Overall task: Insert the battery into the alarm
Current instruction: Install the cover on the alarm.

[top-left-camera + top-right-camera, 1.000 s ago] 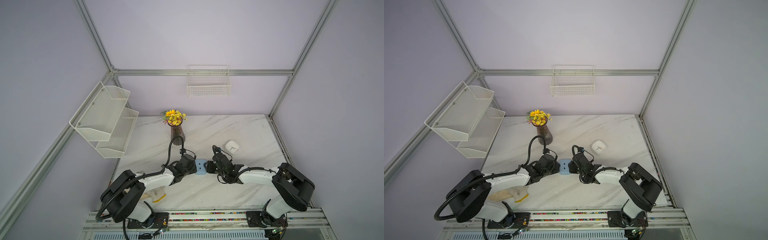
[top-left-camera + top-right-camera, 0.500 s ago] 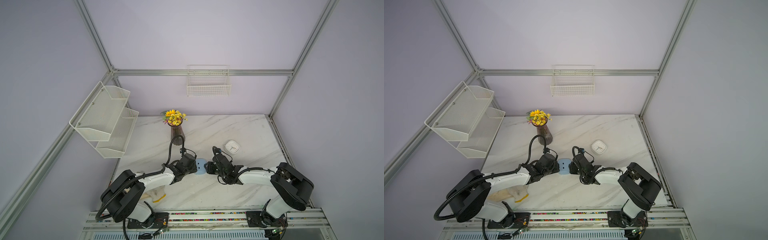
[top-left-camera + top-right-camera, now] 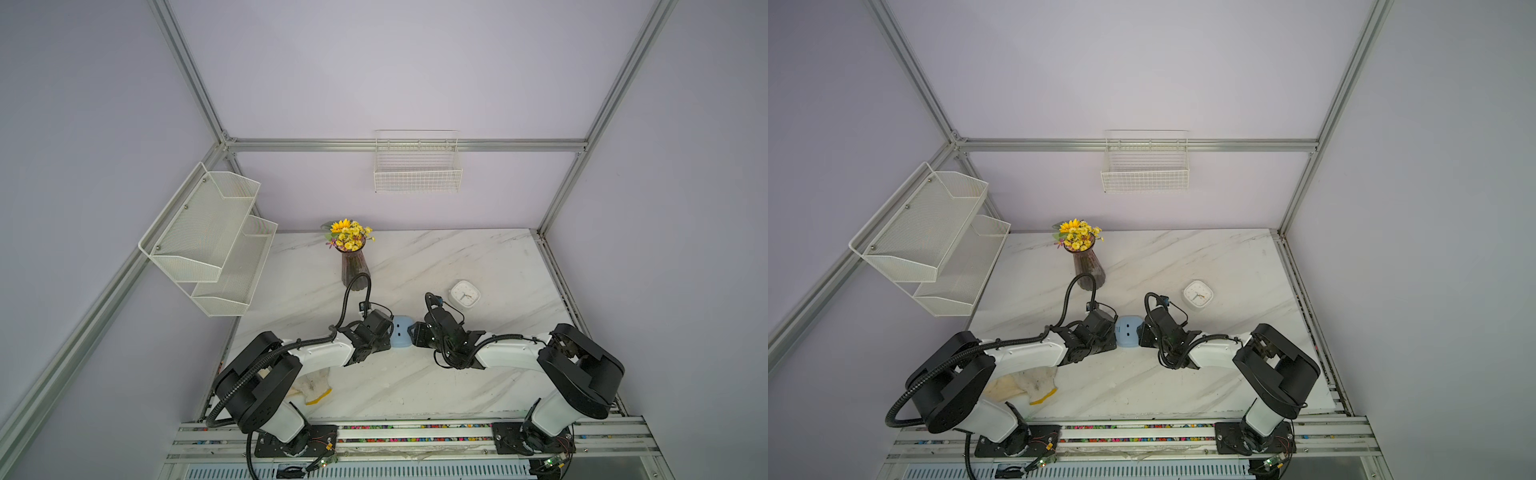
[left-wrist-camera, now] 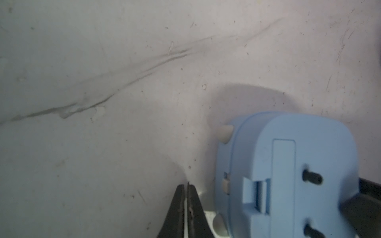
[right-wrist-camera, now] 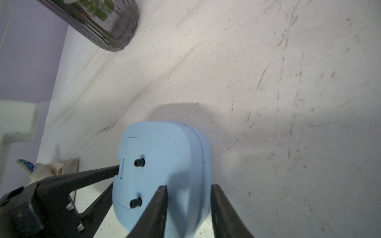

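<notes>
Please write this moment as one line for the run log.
right tool: part open around blue alarm | left tool: shut, tips beside it | battery: not visible

The left arm [image 3: 320, 357] and right arm [image 3: 511, 357] have white shells and bulky black joints, ribbed black cable [image 3: 345, 299], tapered black fingers [image 5: 154, 212], silver screws [image 5: 69, 205].

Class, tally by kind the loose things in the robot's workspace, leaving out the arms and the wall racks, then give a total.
Alarm clocks: 2, the blue alarm clock and the white alarm clock
Vase of flowers: 1
Glove: 1
Total: 4
</notes>
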`<action>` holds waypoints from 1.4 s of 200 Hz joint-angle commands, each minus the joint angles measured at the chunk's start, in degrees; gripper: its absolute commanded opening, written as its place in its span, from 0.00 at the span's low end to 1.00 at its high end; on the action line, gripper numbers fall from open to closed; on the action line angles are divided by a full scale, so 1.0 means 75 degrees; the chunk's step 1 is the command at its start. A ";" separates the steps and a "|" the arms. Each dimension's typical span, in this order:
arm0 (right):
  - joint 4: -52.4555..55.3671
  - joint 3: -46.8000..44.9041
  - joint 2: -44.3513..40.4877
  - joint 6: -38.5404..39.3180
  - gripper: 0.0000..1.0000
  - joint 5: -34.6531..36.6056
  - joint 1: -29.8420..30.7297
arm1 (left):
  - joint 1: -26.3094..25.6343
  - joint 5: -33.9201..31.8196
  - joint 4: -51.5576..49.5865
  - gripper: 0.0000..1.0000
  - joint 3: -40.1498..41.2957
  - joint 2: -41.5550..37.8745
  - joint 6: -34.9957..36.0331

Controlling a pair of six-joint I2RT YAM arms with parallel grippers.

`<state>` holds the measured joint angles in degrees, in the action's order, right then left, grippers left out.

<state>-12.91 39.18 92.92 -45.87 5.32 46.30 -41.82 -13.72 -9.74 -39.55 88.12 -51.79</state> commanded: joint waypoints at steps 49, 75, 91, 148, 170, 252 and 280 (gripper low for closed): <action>0.0347 -0.0046 0.0060 -0.0061 0.38 0.0095 -0.0022 | 0.0010 -0.0094 -0.0530 0.35 -0.0207 -0.0507 0.0171; 0.0403 -0.0017 -0.0305 0.0001 0.38 0.0076 -0.0032 | 0.0038 -0.0089 -0.0512 0.46 -0.0378 -0.0813 0.0201; 0.0481 -0.0006 -0.0552 0.0098 0.39 0.0054 -0.0031 | 0.0077 0.0040 -0.0300 0.52 -0.0404 -0.0894 0.0238; 0.1237 0.0491 -0.0919 0.0479 0.55 -0.0125 -0.0028 | 0.0369 0.0527 0.0468 0.61 -0.0277 -0.1195 0.0074; 0.1875 0.0963 -0.0709 0.0785 0.67 -0.0035 0.0022 | 0.0509 0.0416 0.0512 0.62 -0.0084 -0.1482 -0.0016; 0.3107 0.2284 0.0554 0.1268 0.68 0.0869 0.0750 | 0.0852 0.0421 0.1369 0.77 0.1269 -0.2444 -0.0792; 0.3318 0.2323 0.0683 0.1218 0.68 0.1133 0.0819 | 0.0854 0.0566 0.1411 0.79 0.1295 -0.2312 -0.0840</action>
<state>7.92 55.92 97.08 -37.10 10.83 51.94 -35.73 -10.17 -3.03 -29.43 70.96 -56.01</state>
